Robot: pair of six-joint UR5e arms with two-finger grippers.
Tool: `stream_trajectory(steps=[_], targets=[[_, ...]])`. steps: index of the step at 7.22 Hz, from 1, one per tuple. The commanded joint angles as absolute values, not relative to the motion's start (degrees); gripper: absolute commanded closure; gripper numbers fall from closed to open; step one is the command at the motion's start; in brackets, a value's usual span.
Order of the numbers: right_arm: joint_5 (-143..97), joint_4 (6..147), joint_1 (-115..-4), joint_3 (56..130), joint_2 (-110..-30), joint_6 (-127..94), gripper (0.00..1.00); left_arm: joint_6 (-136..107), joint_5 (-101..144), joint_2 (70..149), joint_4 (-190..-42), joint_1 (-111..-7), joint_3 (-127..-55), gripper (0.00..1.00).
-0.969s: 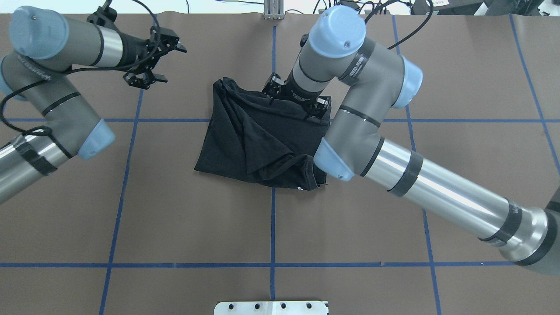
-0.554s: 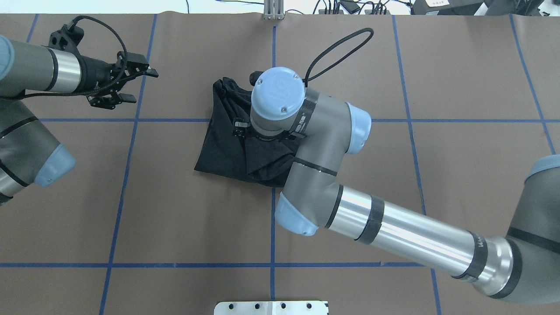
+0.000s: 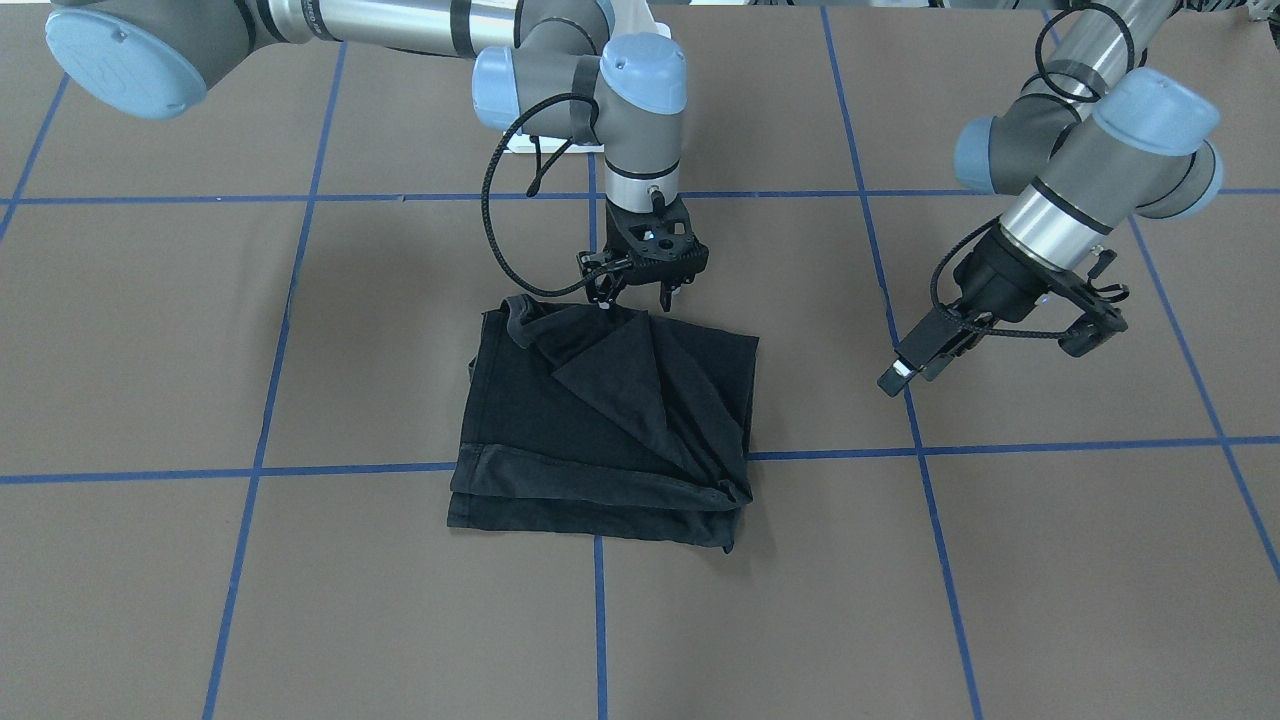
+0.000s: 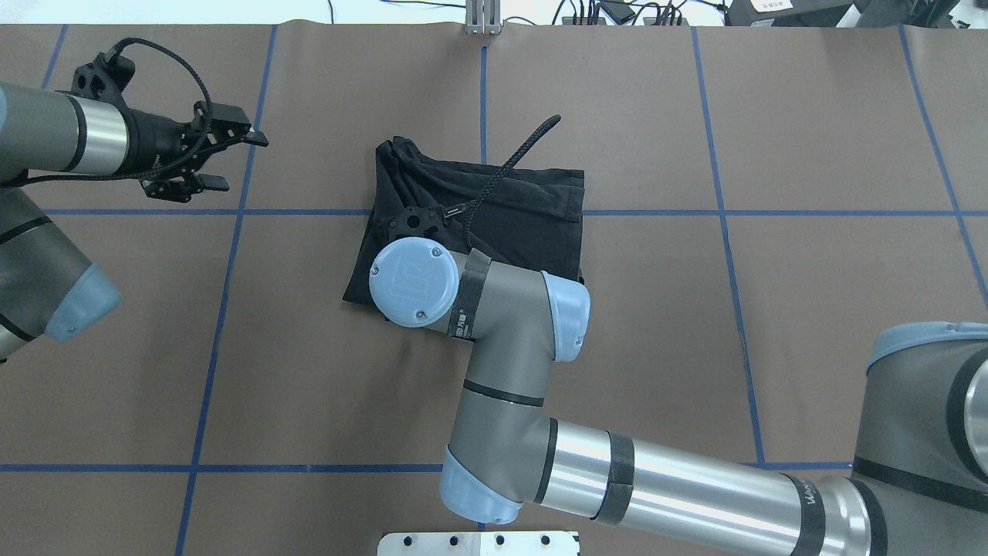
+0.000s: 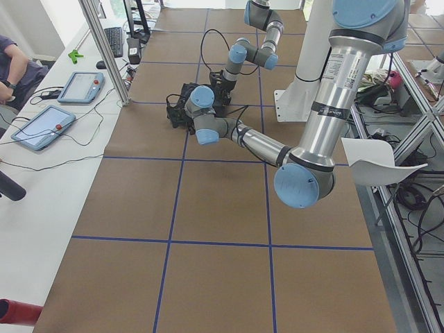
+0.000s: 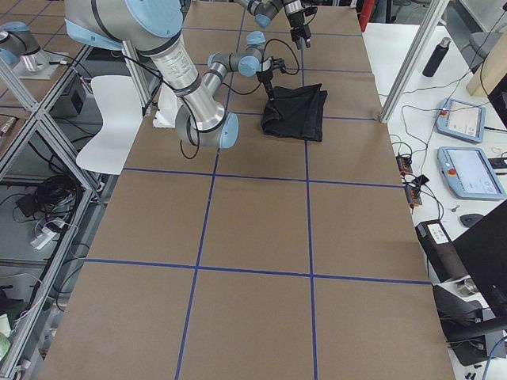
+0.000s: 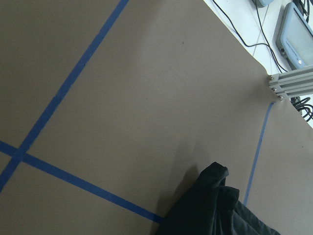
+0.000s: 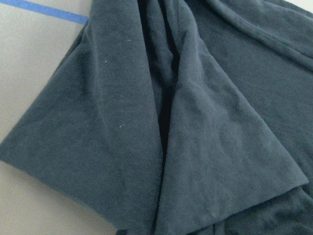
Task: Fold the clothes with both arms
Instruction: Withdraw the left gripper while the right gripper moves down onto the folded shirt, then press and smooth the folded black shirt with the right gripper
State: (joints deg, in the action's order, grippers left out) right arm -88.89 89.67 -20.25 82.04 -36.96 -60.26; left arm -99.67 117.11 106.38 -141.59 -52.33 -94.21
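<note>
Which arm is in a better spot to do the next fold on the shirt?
Probably the right arm. The right tool hangs at the edge of the black shirt nearest the robot, while the left tool is off to the side, open, over bare table.

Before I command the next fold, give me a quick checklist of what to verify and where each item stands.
1. Left hand open and off the shirt: ok. It is open over the bare table beside the shirt.
2. Right hand let go: cannot tell. It looks open at the shirt's robot-side edge, but contact with the cloth is unclear.
3. Shirt lying flat: not ok. A triangular flap lies on top, and one corner is bunched.
4. Cable of the right arm free of the shirt: cannot tell. It loops above the shirt.
5. Left arm apart from the right arm: ok. They do not cross.
</note>
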Motion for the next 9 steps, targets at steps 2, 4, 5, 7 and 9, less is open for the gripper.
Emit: stream_trajectory(steps=[2, 4, 5, 7, 9], targets=[[-88.2, 91.0, -20.5, 81.9, -36.8, -58.4, 0.66, -100.2, 117.2, 106.3, -141.6, -52.2, -94.2, 0.00], [-88.2, 91.0, -20.5, 81.9, -36.7, -58.4, 0.68, -100.2, 117.1, 106.3, -141.6, -52.1, -94.0, 0.00], [-88.2, 91.0, -20.5, 81.9, -36.6, -58.4, 0.66, -100.2, 117.1, 106.3, -141.6, -52.2, -94.0, 0.00], [-88.2, 91.0, -20.4, 81.3, -35.5, -58.4, 0.63, -100.1, 117.2, 106.3, -141.6, -52.2, -94.0, 0.00], [-87.2, 91.0, -20.0, 79.9, -35.2, -58.4, 0.62, -100.2, 117.2, 106.3, -141.6, -52.2, -94.0, 0.00]])
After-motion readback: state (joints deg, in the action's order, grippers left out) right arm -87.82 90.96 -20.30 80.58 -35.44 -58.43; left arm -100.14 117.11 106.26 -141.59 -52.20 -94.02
